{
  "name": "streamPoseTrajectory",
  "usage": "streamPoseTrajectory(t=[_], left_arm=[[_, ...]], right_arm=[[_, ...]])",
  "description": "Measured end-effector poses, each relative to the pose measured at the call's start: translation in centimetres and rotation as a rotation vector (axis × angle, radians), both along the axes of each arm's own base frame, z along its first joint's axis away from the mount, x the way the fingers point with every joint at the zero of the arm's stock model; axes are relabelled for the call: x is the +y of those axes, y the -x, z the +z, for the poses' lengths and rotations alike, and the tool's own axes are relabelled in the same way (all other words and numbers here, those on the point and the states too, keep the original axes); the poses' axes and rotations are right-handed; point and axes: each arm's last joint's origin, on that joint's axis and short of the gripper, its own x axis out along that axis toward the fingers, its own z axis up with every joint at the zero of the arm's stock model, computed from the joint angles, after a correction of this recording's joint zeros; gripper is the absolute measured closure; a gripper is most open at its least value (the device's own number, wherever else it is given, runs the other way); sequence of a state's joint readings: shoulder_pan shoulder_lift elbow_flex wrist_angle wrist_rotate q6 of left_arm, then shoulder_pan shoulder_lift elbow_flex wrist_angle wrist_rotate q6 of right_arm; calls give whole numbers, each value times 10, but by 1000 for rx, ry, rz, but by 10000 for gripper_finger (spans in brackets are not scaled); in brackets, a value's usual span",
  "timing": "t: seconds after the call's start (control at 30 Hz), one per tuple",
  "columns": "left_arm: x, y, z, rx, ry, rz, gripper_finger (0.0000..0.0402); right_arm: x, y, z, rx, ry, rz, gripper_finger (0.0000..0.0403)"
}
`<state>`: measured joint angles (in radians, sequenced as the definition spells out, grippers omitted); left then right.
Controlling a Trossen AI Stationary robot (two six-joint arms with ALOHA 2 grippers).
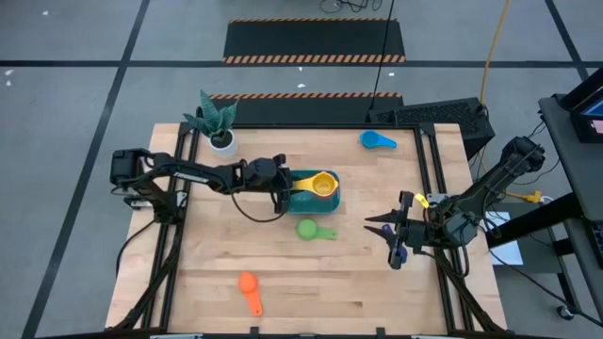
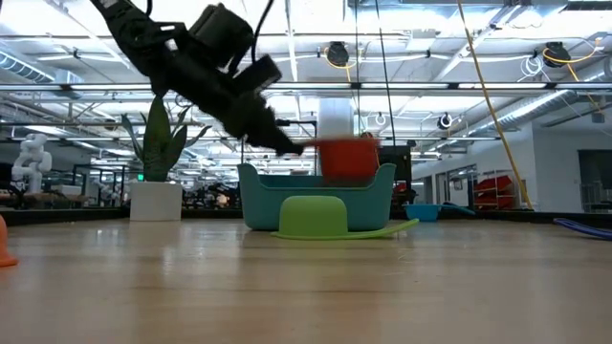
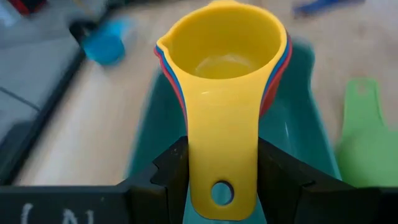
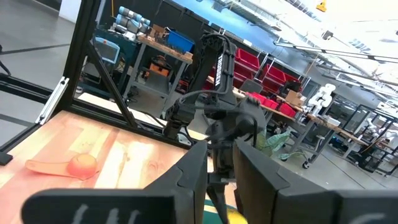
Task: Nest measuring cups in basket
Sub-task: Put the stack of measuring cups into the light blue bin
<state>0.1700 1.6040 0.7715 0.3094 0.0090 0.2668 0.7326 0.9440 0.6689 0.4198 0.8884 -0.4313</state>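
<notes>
A nested stack of measuring cups, a yellow cup (image 3: 224, 56) on top with red and blue rims under it, hangs over the teal basket (image 1: 303, 201). My left gripper (image 1: 285, 188) is shut on the stack. In the low view the red cup (image 2: 349, 158) dips behind the basket's rim. A green cup (image 1: 309, 229) lies mouth down on the table just in front of the basket. Also on the table are an orange cup (image 1: 250, 287) near the front edge and a light blue cup (image 1: 377, 140) at the back. My right gripper (image 1: 375, 226) waits at the right, holding nothing. My left gripper pinches the yellow cup's flat handle (image 3: 221, 143) by its two long edges, near the end with the hole, between its two fingers (image 3: 177, 171). It comes from the table's left, slanting downward, along the handle. The stack sits mouth up over the basket; whether it touches the basket's floor is hidden.
A white pot with a green plant (image 1: 219, 127) stands at the back left corner. Dark rails (image 1: 429, 160) run along the table's left and right sides. Bare wood lies between the green cup and the orange cup.
</notes>
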Motion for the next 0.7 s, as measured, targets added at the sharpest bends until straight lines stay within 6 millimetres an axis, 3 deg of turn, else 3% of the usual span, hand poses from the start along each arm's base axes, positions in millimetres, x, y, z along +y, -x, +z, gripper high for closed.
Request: streamPoseTrajectory(t=[0.13,0.7], left_arm=[[2,-2,-13,48,4,2,250],[2,-1,-21,102,47,24,249]], right_arm=[[0,0,0,0,0,0,330],[0,0,0,-1,-1,0,330]])
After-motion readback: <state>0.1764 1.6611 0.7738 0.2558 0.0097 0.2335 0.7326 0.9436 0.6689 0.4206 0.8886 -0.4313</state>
